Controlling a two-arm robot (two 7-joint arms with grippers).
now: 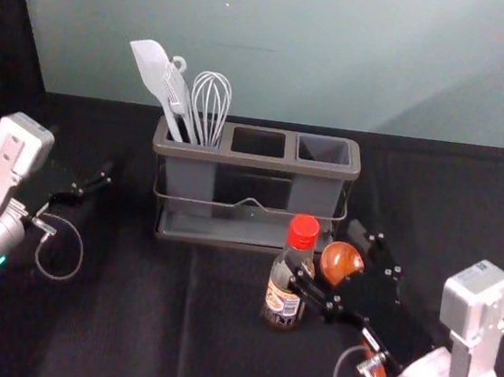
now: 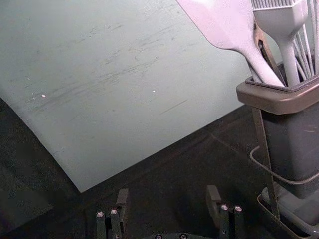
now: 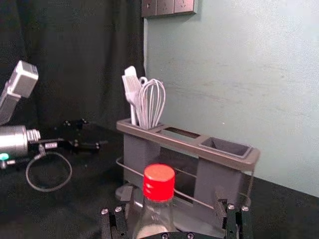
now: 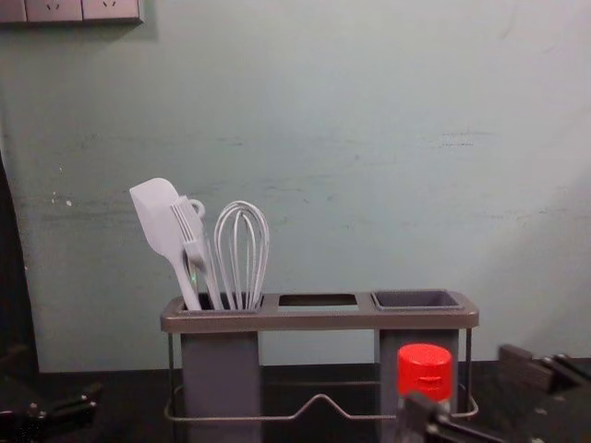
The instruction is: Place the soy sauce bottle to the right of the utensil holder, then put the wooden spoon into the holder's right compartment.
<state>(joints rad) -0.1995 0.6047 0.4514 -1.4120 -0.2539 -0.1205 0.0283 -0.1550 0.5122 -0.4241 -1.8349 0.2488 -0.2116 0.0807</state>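
My right gripper [image 1: 328, 255] is open around the upper right side of the soy sauce bottle [image 1: 284, 288], which stands upright in front of the holder's right part. In the right wrist view the red-capped bottle [image 3: 159, 183] rises between the separated fingers of the right gripper [image 3: 172, 205], nearer one of them. The wooden spoon [image 1: 341, 261] lies right of the bottle, its handle partly hidden beneath the right arm. The utensil holder [image 1: 255, 161] has an empty right compartment [image 4: 417, 300]. Off to the holder's left, my left gripper [image 1: 100, 182] is idle; its fingers [image 2: 122, 198] stand apart.
A white spatula [image 1: 156, 73], a brush and a whisk [image 1: 211, 102] stand in the holder's left compartment. A wall [image 1: 340, 53] rises behind the holder. Black cloth [image 1: 137, 321] covers the table.
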